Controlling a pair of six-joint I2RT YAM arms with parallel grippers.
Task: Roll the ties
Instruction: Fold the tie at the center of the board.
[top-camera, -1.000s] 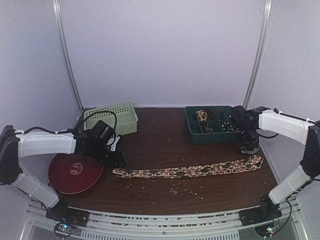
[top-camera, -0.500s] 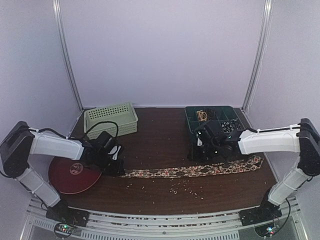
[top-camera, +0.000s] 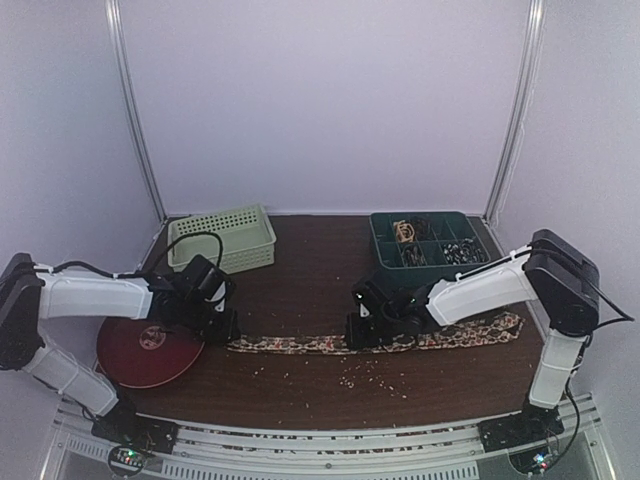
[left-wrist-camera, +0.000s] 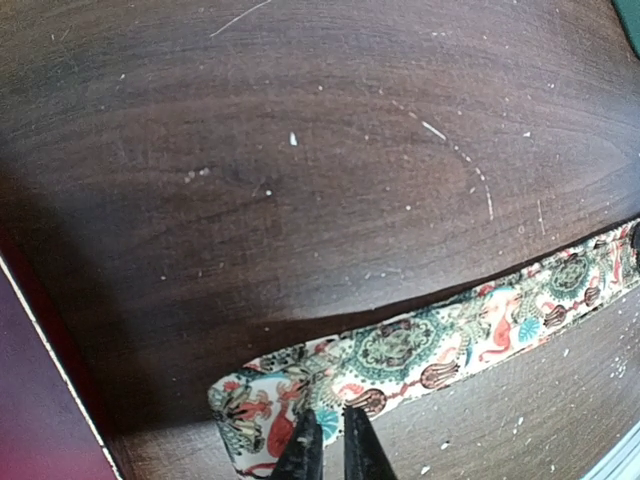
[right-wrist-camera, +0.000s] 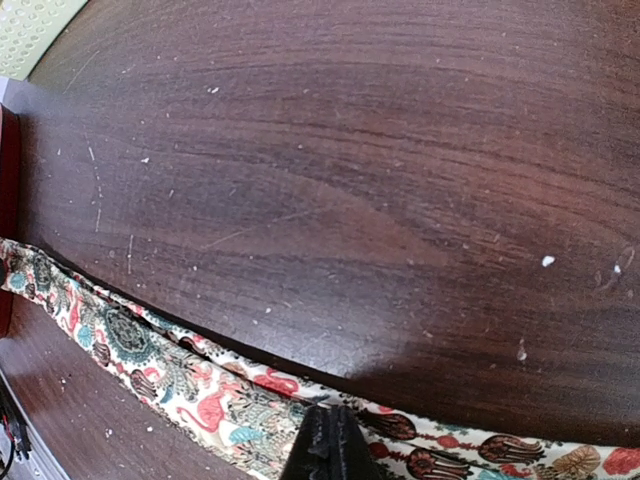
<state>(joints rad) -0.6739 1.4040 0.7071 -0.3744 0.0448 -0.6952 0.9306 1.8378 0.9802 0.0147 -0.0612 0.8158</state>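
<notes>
The tie (top-camera: 290, 345) lies flat in a long strip across the near half of the table (top-camera: 320, 290), running left to right, its narrower end just beside the red plate (top-camera: 140, 355) and its wider end far to the right. The left gripper (top-camera: 225, 328) sits at that left end, its fingers (left-wrist-camera: 305, 452) drawn almost together with only a slit between them, seemingly nipping the near edge of the cloth, which looks slightly lifted there. The right gripper (top-camera: 358, 335) is down near the strip's middle with jaws pressed together over the near edge; whether any cloth is caught between them I cannot tell. To roll well, the left end probably should be turned over squarely on itself, with the first fold at a right angle to the strip, while the right side holds the cloth straight and lightly taut so the coil does not wander or cone. The dark wood is scratched and strewn with pale crumbs (top-camera: 362, 378) near the tie, which could get wound in. A green basket (top-camera: 222, 238) and a compartment tray (top-camera: 385, 272) stand at the far side, against plain pale walls (top-camera: 330, 110).
</notes>
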